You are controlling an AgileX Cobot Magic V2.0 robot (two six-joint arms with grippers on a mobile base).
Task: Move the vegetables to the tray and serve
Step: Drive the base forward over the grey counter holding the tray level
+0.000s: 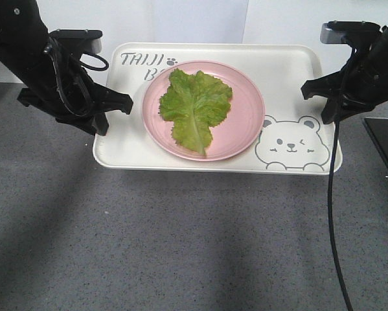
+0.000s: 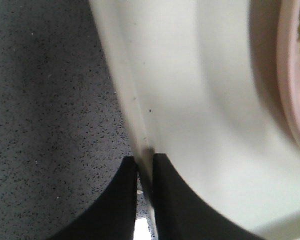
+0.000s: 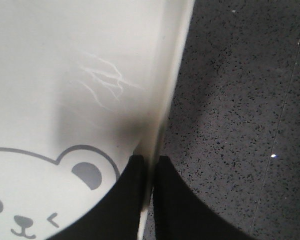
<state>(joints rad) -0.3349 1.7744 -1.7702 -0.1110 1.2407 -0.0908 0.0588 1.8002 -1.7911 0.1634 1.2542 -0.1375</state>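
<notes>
Green lettuce (image 1: 195,109), one ruffled leaf with a pale rib, lies flat on a round pink plate (image 1: 245,133), and this plate stands in the middle of the cream-white tray (image 1: 125,152). So the first part of the task, bringing the vegetables onto the tray, looks done. In the front view no leaf lies beside the plate or outside the tray on the grey speckled table (image 1: 181,246).

What is left is the serving. For this both arms are already at the tray. The left gripper (image 2: 145,160) is closed on the left rim of the tray: in the left wrist view the thin cream edge runs between the two black fingers (image 2: 122,200), which press it from both sides. The right gripper (image 3: 148,165) does the same on the right rim, just beside the ear of the printed bear face (image 1: 291,146).

In the front view the near edge of the tray throws a soft shadow on the table, and the tray is lifted clear of the surface. My judgement is that the task is past the middle: the grasp is made on both sides, and the carrying and putting down of the tray remain.
</notes>
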